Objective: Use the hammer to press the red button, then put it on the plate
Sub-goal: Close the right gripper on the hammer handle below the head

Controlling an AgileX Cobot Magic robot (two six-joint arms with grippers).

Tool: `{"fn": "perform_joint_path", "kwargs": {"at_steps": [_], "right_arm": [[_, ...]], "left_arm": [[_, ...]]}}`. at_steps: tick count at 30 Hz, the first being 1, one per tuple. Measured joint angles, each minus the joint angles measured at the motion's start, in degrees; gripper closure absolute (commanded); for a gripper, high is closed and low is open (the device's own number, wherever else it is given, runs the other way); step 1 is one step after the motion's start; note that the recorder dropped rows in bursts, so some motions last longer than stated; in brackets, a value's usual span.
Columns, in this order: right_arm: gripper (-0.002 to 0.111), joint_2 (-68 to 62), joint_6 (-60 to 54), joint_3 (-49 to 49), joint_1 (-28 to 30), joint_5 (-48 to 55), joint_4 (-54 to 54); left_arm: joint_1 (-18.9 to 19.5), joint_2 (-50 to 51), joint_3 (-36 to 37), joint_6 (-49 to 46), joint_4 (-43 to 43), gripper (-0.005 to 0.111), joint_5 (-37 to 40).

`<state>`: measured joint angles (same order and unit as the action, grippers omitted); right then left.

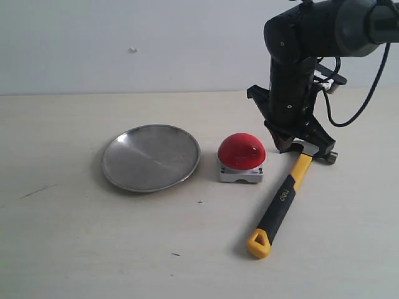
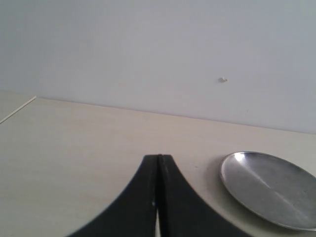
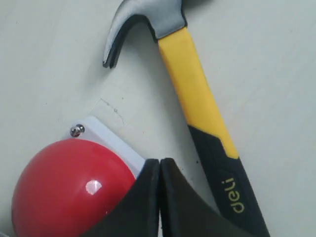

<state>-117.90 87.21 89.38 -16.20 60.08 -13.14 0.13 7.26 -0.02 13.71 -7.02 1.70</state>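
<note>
right gripper closed, empty | left gripper closed, empty | yellow-and-black steel claw hammer beside right fingers | advised: spread jaws, straddle handle squarely

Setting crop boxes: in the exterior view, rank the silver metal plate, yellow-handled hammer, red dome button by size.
1. Silver metal plate
2. yellow-handled claw hammer (similar span, thinner)
3. red dome button, smallest

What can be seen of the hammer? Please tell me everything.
The hammer is a claw hammer with a dark steel head, a yellow neck, a black grip lettered "deli" and a yellow looped end. It lies flat on the table, right of the red button in the exterior view and apart from it. The shut right hand is beside the handle near the head, gripping nothing.
</note>
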Motion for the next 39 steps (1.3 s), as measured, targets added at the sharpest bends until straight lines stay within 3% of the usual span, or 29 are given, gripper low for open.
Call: {"fn": "perform_joint_path", "kwargs": {"at_steps": [5, 12, 19, 26, 39], "right_arm": [[0.102, -1.31, -4.74, 0.00, 0.53, -0.94, -0.73], [0.078, -2.95, -14.17, 0.00, 2.90, -2.15, 1.94], [0.062, -3.17, -19.96, 0.00, 6.48, -2.15, 2.18], [0.055, -3.17, -21.93, 0.00, 8.40, -2.16, 2.18], [0.055, -8.77, -24.89, 0.00, 8.40, -3.83, 7.34]], "left_arm": [[0.00, 0.00, 0.00, 0.00, 0.00, 0.107, 0.00], [0.00, 0.00, 0.00, 0.00, 0.00, 0.107, 0.00], [0.00, 0.00, 0.00, 0.00, 0.00, 0.107, 0.00], [0.00, 0.00, 0.00, 0.00, 0.00, 0.107, 0.00], [0.00, 0.00, 0.00, 0.00, 0.00, 0.107, 0.00]]}}
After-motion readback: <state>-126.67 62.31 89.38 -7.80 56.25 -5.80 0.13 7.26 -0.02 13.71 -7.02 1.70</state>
